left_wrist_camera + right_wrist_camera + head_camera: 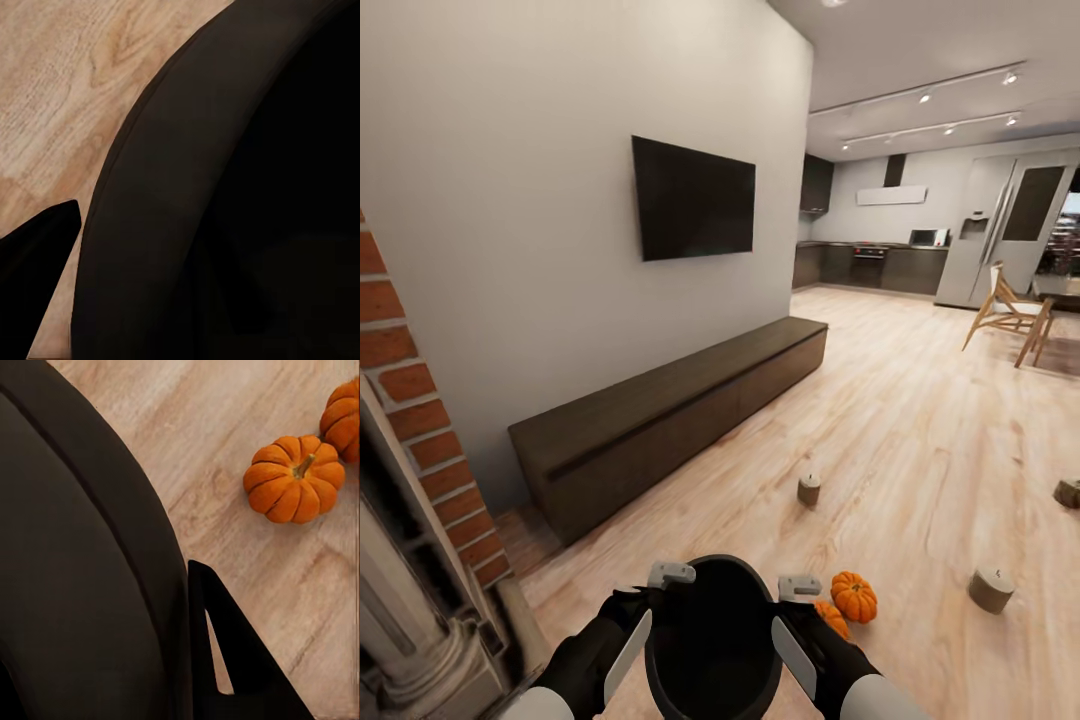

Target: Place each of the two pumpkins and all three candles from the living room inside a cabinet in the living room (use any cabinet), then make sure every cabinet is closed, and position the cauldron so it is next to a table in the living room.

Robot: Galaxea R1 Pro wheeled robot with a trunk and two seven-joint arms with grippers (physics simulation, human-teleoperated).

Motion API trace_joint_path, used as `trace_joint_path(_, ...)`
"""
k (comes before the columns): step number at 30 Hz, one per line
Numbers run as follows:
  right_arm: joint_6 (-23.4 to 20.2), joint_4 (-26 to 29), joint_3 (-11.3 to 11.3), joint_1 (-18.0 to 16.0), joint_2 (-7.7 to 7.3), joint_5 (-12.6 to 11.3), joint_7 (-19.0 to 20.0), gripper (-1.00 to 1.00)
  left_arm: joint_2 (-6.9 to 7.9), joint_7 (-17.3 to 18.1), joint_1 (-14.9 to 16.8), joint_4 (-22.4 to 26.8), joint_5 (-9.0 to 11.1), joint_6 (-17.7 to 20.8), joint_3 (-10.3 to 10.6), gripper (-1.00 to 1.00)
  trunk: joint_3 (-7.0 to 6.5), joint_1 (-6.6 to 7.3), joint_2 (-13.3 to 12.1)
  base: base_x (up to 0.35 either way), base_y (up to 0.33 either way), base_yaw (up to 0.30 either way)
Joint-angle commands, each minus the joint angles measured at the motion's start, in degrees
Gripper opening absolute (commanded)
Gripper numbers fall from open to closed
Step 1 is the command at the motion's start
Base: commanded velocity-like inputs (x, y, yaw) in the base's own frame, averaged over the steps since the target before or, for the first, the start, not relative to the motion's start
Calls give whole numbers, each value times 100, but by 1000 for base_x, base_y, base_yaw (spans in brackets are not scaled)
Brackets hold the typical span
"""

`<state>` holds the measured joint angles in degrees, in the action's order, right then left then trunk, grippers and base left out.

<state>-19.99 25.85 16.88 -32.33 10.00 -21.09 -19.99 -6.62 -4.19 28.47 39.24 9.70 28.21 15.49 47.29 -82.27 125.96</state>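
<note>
I hold the black cauldron (712, 630) low in front of me in the head view, its open mouth facing up. My left gripper (660, 592) is shut on its left rim and my right gripper (792, 602) on its right rim. In the wrist views the cauldron wall (225, 225) (75, 585) runs beside one dark finger (37, 259) (232, 660). Two orange pumpkins (854, 596) (832, 618) lie on the floor just right of my right gripper, the same pumpkins (294, 478) (343, 420). Three candles (809, 489) (992, 589) (1068, 492) stand on the floor. The long dark-brown cabinet (670, 415) runs along the wall, both fronts closed.
A black TV (693, 198) hangs above the cabinet. A brick fireplace (410, 400) rises close on my left. A wooden chair (1005, 310) and a table edge (1060, 290) stand far right. The kitchen units (870, 265) and fridge (1010, 230) are at the back.
</note>
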Motion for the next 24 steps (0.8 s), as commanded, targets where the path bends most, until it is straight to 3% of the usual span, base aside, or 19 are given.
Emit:
trace_joint_path(1,4,148,17,-10,0,35,-42,-100,10,-52,1,5,138,26,24,-100,5,4,3,-263,0,-249)
trace_joint_path(24,4,148,17,-10,0,35,-23,-100,11,-54,1,23,138,26,28,-100,5,4,3,-270,0,-252)
